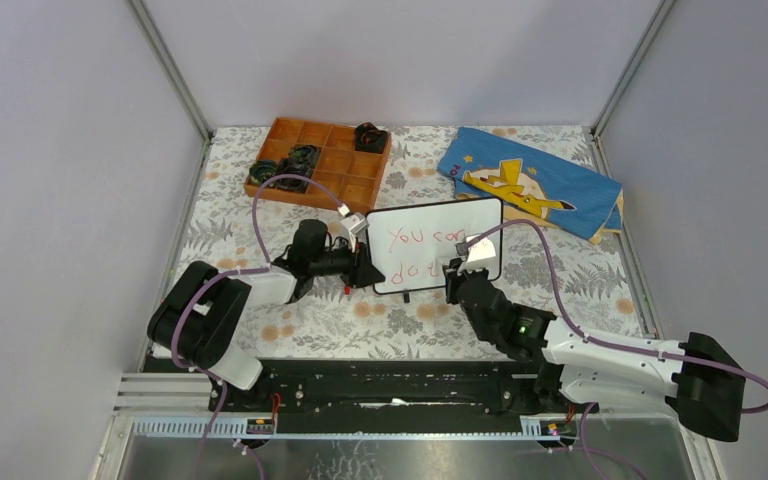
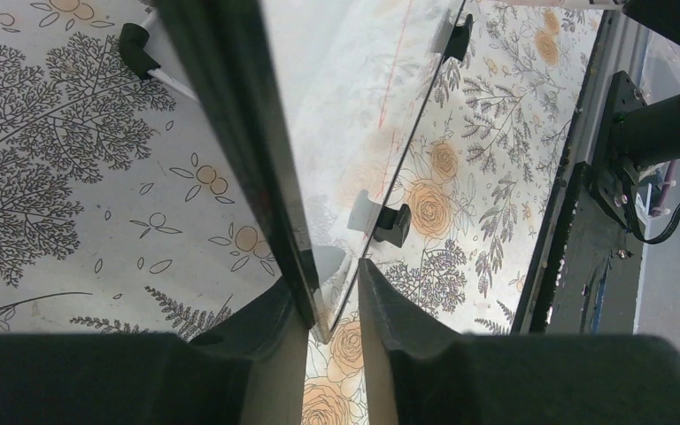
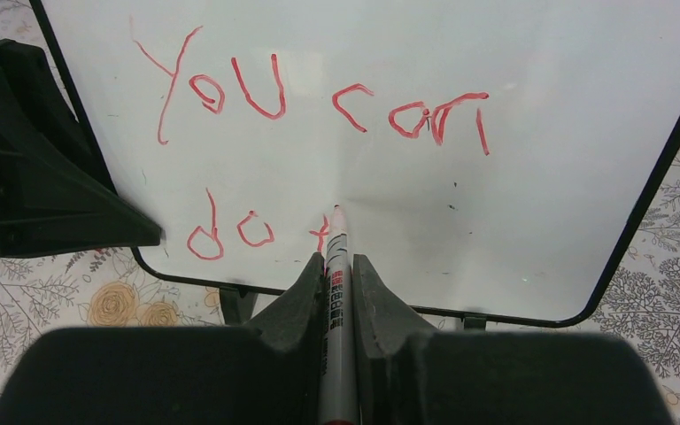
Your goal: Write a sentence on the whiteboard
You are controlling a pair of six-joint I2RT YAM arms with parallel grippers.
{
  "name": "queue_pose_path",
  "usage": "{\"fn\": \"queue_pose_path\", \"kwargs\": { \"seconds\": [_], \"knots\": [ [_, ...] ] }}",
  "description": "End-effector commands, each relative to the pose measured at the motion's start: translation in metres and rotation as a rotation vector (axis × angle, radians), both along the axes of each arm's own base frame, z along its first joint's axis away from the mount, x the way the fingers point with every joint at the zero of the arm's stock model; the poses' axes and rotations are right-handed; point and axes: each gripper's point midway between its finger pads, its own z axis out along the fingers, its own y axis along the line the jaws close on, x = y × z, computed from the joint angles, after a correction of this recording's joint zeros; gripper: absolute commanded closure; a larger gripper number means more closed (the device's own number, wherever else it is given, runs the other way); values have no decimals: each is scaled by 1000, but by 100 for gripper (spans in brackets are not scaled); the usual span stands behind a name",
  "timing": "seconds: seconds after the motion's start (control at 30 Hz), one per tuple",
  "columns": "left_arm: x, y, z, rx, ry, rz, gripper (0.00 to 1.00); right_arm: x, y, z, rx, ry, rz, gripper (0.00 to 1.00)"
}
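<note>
Right claw (image 3: 338, 266) pinching slim marker (image 3: 336, 328); glossy whiteboard (image 3: 540, 177), round-cornered — red sentence (image 3: 266, 115)

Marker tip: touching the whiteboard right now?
Cannot tell. The right wrist view looks along the marker, so its tip merely overlaps the whiteboard with no contact or gap visible; the top view is too coarse to settle it.

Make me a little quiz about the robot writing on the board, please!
1. True or false: the jaws of the right gripper pinch the marker.
2. Which words on the whiteboard are finished? A) You can do B) You can do this C) Hello
3. What colour is the ink of the sentence?
Key: 1 true; 2 A; 3 red.
</note>
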Motion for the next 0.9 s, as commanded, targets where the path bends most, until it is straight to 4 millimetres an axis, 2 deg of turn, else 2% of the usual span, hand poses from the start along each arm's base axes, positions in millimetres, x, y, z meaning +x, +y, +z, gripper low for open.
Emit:
{"fn": "queue_pose_path", "kwargs": {
  "seconds": [0.0, 0.27, 0.7, 0.77, 0.87],
  "knots": [
    [8, -4, 14, -7, -68, -8, 70, 13, 0, 25, 28, -53, -55, 100],
    [7, -4, 12, 1, -65, -12, 77, 14, 0, 17, 15, -39, -56, 100],
    [7, -4, 9, 10, -55, -10, 81, 14, -7, 7, 1, -31, -83, 100],
    [8, -3, 7, 19, -53, -5, 78, 14, -9, 8, 10, -36, -86, 100],
    [9, -3, 5, 29, -45, -1, 67, 13, -10, 10, 18, -43, -84, 100]
  ]
}}
